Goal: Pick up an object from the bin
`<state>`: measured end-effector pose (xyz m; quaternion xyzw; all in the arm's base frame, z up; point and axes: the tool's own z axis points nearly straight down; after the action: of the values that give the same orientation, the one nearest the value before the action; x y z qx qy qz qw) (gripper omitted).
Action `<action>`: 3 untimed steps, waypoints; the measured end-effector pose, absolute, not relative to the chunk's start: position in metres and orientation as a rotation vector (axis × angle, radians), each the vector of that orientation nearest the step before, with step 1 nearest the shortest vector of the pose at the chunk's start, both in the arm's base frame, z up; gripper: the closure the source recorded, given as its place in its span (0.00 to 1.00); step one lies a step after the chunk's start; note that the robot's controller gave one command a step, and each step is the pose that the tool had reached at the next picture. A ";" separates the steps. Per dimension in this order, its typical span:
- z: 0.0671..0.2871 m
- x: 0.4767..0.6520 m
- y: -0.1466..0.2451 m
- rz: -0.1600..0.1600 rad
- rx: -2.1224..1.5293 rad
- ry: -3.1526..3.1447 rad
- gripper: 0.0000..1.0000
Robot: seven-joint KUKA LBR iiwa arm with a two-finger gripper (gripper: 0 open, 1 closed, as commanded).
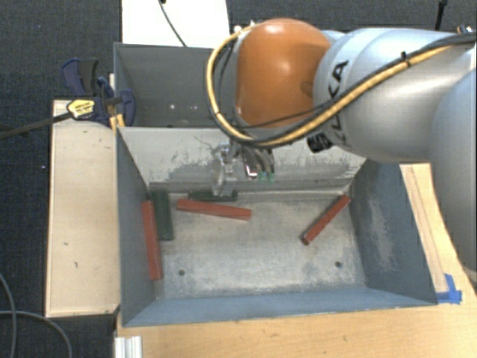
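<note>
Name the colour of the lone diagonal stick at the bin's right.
The stick is reddish-brown, seen in the camera view.

KUKA arm (402,88) reaching in from the right
Its orange wrist cover (279,69) sits above the pincer (224,185), which points downward; a yellow cable (213,88) loops round the wrist.

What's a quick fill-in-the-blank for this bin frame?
1. The bin holds ___ red sticks in all.
2. One red stick lies along the bin's ___ wall in the view.
3. The tilted red stick lies to the ___ of the gripper in the view.
4. By the gripper lies a dark bar, with a ___ stick just in front.
Missing words: three; left; right; red.
</note>
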<state>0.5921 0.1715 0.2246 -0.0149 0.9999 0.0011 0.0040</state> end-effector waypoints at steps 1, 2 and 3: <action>0.148 0.545 0.100 -0.004 -0.261 3.137 1.00; 0.151 0.547 0.103 0.002 -0.261 3.129 0.00; 0.068 0.584 0.102 0.002 -0.155 3.137 0.00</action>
<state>0.5845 0.1024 0.0685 -0.0493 0.9988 0.0005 0.0002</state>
